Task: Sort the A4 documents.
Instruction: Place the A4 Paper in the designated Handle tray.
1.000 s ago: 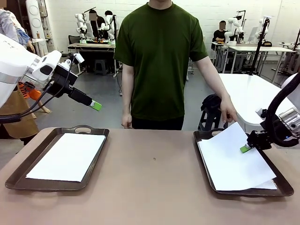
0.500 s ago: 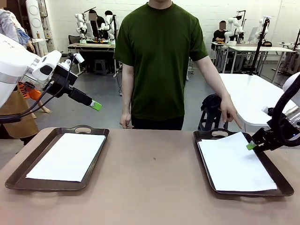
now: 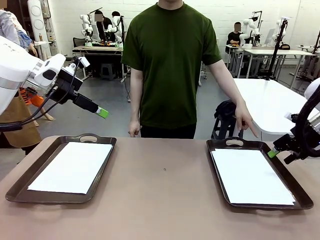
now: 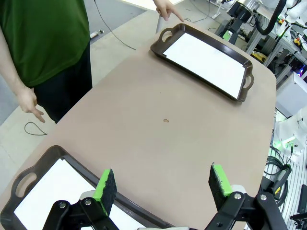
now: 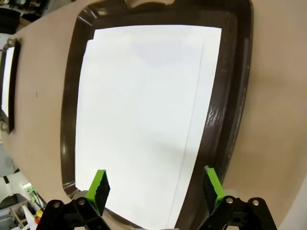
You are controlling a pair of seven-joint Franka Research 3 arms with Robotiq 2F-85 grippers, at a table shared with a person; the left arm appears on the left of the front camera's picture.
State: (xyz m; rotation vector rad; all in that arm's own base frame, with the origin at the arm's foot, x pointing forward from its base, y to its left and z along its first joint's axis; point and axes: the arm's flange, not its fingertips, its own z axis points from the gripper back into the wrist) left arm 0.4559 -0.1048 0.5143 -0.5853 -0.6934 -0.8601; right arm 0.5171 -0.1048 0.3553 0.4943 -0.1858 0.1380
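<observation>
We see thin flat white A4 documents (image 3: 252, 176) in a glossy dark brown tray (image 3: 219, 171) at lower right; right gripper (image 5: 156, 187) spread, empty.

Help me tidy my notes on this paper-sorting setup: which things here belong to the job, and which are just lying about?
Part of the job:
- A4 sheets in the right tray
- A4 sheet in the left tray
- right tray and left tray
- right pincer, open
- left pincer, open

Just about:
- person's pointing hand
- small speck on the table
</observation>
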